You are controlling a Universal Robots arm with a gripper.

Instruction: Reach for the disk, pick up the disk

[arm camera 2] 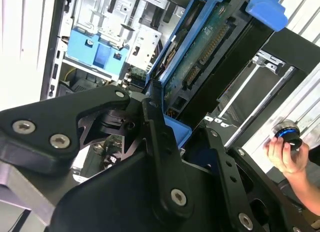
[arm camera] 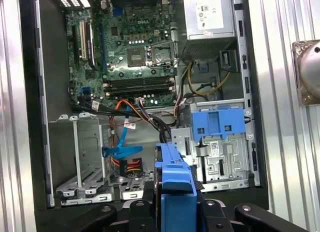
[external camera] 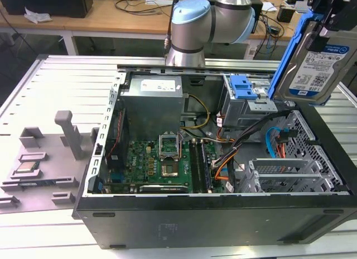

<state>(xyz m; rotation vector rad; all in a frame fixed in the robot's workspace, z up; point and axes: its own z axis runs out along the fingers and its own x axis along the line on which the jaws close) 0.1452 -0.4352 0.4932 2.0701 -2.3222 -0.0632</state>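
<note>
The disk (external camera: pixel 314 69), a silver hard drive with a white-and-blue label and blue rails, hangs upright in the air above the open computer case's corner at the exterior view's right. My gripper (external camera: pixel 328 25) is shut on it from above. In the second wrist view the disk's (arm camera 2: pixel 200 47) green circuit-board side and blue rail run between the black fingers (arm camera 2: pixel 159 142). In the first wrist view the disk's blue rail (arm camera: pixel 175 189) is seen edge-on, clamped between the gripper's black links, high above the case.
The open computer case (external camera: pixel 223 220) holds a motherboard (external camera: pixel 162 161), a power supply (external camera: pixel 153 100), cables and a grey drive cage with a blue latch (external camera: pixel 244 89). A grey fixture with a CPU chip (external camera: pixel 28 168) lies at the exterior view's left. A person's hand (arm camera 2: pixel 285 152) holds a small round object nearby.
</note>
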